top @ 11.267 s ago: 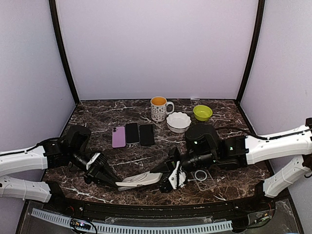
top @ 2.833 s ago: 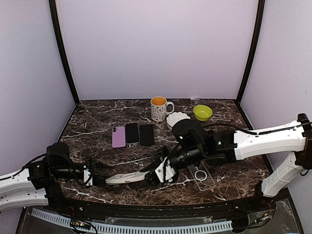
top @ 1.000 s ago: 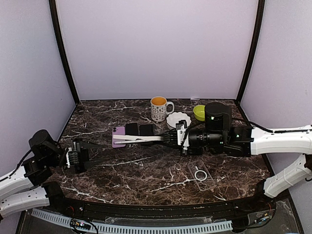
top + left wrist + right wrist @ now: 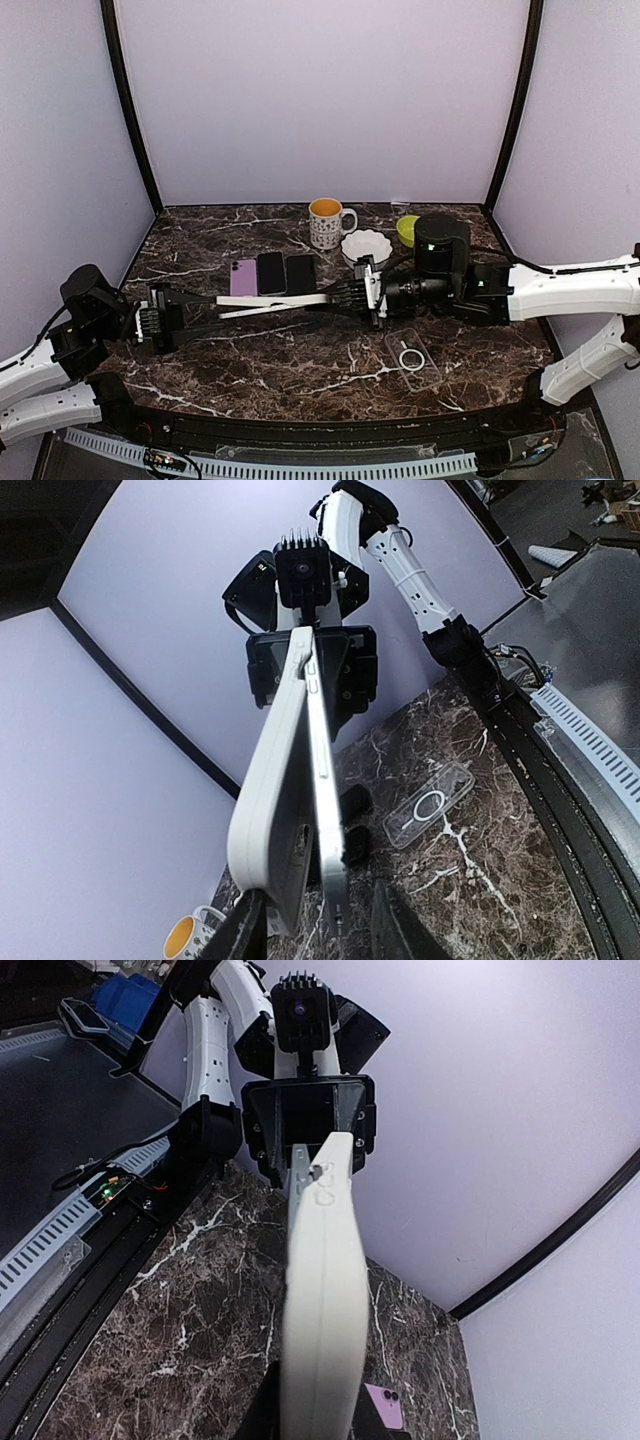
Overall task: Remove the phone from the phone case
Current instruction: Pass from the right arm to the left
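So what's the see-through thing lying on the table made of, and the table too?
The clear phone case looks like glossy transparent plastic: the table's pattern shows through it. The table looks like polished dark marble with white veins, though it could be a printed surface.
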Controlling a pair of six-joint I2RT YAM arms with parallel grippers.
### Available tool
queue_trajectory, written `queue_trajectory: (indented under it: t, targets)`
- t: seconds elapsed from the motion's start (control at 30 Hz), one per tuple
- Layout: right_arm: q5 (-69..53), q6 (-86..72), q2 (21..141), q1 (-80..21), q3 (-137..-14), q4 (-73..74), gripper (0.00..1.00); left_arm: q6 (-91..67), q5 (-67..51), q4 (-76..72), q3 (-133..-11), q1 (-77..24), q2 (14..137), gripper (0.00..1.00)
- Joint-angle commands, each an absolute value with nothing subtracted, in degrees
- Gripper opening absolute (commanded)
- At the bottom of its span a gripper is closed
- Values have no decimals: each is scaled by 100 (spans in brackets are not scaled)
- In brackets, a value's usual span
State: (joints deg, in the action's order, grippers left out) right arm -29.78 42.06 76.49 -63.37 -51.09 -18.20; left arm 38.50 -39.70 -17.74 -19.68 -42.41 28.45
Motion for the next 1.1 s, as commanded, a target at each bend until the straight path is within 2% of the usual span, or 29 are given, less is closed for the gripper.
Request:
queue_trajectory:
  t: [0.0, 0.1, 0.33, 1.07]
  targets:
    - [-3011, 4123, 7725, -6431, -5441, -2669, 0, 3764, -4175, -1881, -2012, -4225, 2867, 37]
    - [-2955, 4129, 7720, -6431, -5443, -2744, 0, 3818, -4035, -1842, -2021, -4227, 2846, 33]
    - [-2656, 4230, 7579, -6431, -5320, -2785, 0, 3864, -3634, -1806, -2010, -4221, 2698, 34]
    - [-2626, 4550, 7877, -6604, -5523, -2420, 0, 3741, -4226, -1798, -2029, -4224, 2817, 31]
